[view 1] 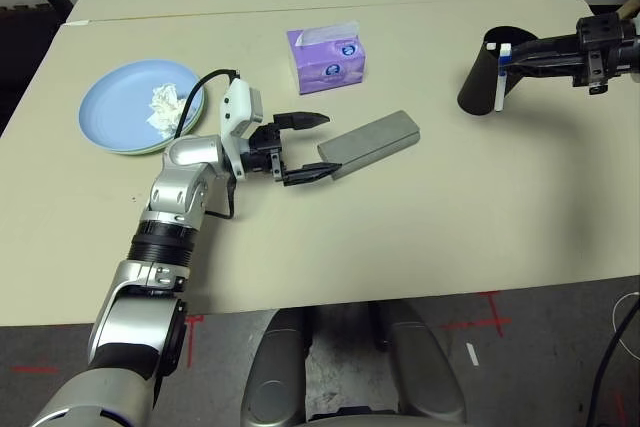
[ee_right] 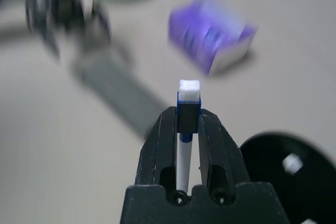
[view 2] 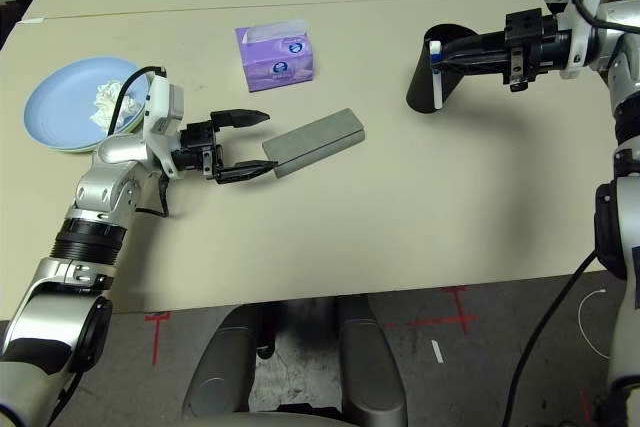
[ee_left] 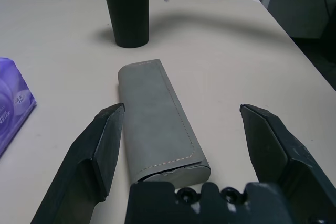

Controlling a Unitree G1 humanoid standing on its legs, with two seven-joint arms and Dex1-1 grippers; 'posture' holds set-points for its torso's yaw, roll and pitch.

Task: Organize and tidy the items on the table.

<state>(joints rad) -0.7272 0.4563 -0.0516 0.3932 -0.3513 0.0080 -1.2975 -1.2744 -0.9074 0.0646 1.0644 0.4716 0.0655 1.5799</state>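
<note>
The left end effector (view 1: 303,147) stood wide open, its fingers straddling the near end of the grey glasses case (view 1: 371,143), which lay flat at the tabletop's (view 1: 420,237) centre. The right end effector (view 2: 440,57) was clamped on a white pen with a blue cap (view 2: 436,75), held beside the tall black cup (view 2: 437,75) at two o'clock. The purple tissue box (view 1: 327,56) sat at twelve o'clock. At ten o'clock the light blue plate (view 1: 115,107), stacked on a pale green one, carried the crumpled tissue (view 1: 165,109).

Grey oblong glasses case (view 1: 372,144) flat mid-table; crumpled white tissue (view 1: 164,108) on stacked light blue plate (view 1: 120,102).
</note>
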